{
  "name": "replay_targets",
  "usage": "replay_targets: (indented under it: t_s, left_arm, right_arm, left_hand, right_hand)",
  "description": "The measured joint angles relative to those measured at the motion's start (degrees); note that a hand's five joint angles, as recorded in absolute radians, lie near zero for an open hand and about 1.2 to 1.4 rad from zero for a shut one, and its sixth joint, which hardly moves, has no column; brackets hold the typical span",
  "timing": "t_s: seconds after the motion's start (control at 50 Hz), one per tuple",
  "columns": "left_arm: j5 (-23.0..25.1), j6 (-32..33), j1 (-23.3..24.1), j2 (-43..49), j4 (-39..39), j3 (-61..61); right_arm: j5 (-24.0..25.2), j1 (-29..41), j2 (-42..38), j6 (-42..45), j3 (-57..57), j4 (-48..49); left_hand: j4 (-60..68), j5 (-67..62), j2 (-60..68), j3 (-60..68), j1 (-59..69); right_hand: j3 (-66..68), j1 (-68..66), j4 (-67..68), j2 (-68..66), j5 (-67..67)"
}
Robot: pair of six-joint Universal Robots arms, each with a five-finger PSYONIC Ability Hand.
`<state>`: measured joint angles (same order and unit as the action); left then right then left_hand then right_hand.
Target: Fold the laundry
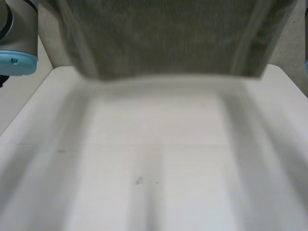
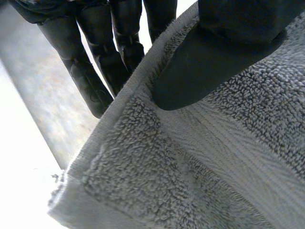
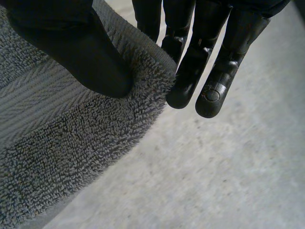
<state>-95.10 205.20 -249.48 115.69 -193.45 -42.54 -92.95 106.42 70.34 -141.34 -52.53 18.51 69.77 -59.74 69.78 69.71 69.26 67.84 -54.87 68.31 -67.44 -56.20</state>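
Grey towel (image 1: 168, 38) hangs spread above the white desk (image 1: 159, 159), its lower hem apparently clear of the surface, with the robot's left arm (image 1: 19, 38) at one side. The left hand (image 2: 209, 62) pinches an upper edge, thumb pressed on the pile and straight fingers (image 2: 95, 81) behind the hem. The right hand (image 3: 81, 52) pinches a corner the same way, though some of its fingers (image 3: 214, 71) lie just off the cloth. That right-hand hold looks the weaker: it sits at the very tip of the corner, so the towel's weight or a quick swing could pull it free and drop one side in a heap. Counted: one towel, one desk, two hands.
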Motion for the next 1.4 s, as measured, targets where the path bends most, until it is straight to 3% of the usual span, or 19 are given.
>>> replay_targets:
  t_s: [0.08, 0.24, 0.4, 0.56, 0.68, 0.7, 0.82, 0.92, 1.0, 1.12, 1.24, 1.4]
  left_arm:
    - [-0.1, -1.87, -0.22, -2.52, -5.37, -5.31]
    - [0.26, -2.14, -1.44, -2.24, -3.66, -16.5]
    - [2.85, -1.79, -1.84, 0.09, -3.94, -34.53]
    - [5.45, 1.08, -2.34, -0.02, -2.44, -49.99]
    - [5.68, 12.53, -5.33, -8.44, 8.56, -60.53]
    - [5.76, 17.09, -6.37, -12.41, 14.14, -63.16]
    - [7.96, 26.8, -8.8, -25.02, 30.01, -67.75]
    - [11.53, 27.93, -10.11, -28.43, 30.81, -66.67]
    - [13.87, 27.16, -10.38, -25.17, 24.44, -63.38]
    - [14.18, 25.64, -8.57, -11.63, 14.23, -55.54]
    - [12.39, 25.0, -7.23, 2.38, 10.08, -45.52]
    - [11.35, 24.93, -6.57, 12.03, 2.46, -35.44]
  right_arm:
    - [0.57, -0.16, 3.22, -0.18, -6.08, 4.6]
    - [4.72, -0.48, 1.45, 0.03, -11.86, -1.03]
    - [9.87, -0.72, -5.15, 0.74, -21.01, -11.65]
    - [9.99, -1.41, -7.83, 6.56, -27.94, -25.78]
    - [9.59, -4.21, -2.63, 13.2, -31.45, -41.19]
    - [9.73, -5.22, 0.18, 14.97, -32.34, -45.38]
    - [11.58, -7.81, 11.04, 19.87, -33.86, -53.13]
    - [13.25, -8.18, 14.05, 20.52, -33.17, -52.14]
    - [13.45, -7.79, 10.1, 18.78, -31.71, -47.24]
    - [9.15, -5.24, -1.61, 15.57, -27.86, -38.21]
    - [3.25, -1.93, -11.63, 13.78, -23.91, -26.43]
    - [1.25, 0.3, -19.11, 12.4, -20.33, -12.26]
  left_hand:
    - [0.0, 0.0, 0.0, 0.0, 0.02]
    - [0.0, 0.0, 0.0, 0.0, 0.02]
    - [0.0, 0.0, 0.0, 0.0, 0.02]
    - [0.0, 0.0, 0.0, 0.0, 0.02]
    - [0.0, 0.0, 0.0, 0.0, 0.02]
    - [0.0, 0.0, 0.0, 0.0, 0.02]
    - [0.0, 0.0, 0.0, 0.0, 0.11]
    - [0.0, 0.0, 0.0, 0.0, 0.13]
    - [0.0, 0.0, 0.0, 0.01, 0.19]
    - [0.0, 0.0, 0.0, 0.0, 0.19]
    - [0.0, 0.0, 0.0, 0.0, 0.19]
    - [0.0, 0.0, 0.0, 0.0, 0.19]
  right_hand:
    - [0.0, 0.0, 0.0, 0.0, -0.12]
    - [0.31, 0.0, 0.02, 0.0, -0.19]
    - [0.31, 0.0, 0.08, 0.0, -0.2]
    - [0.31, 0.0, 0.08, 0.0, -0.21]
    - [0.31, 0.02, 0.08, 0.0, -0.21]
    - [0.31, 0.02, 0.08, 0.0, -0.21]
    - [0.31, 0.02, 0.08, 0.0, -0.21]
    - [0.31, 0.02, 0.08, 0.0, -0.23]
    - [0.31, 0.02, 0.08, 0.0, -0.25]
    - [0.31, 0.02, 0.08, 0.0, -0.27]
    - [0.31, 0.02, 0.08, 0.0, -0.27]
    - [0.31, 0.02, 0.08, 0.0, -0.27]
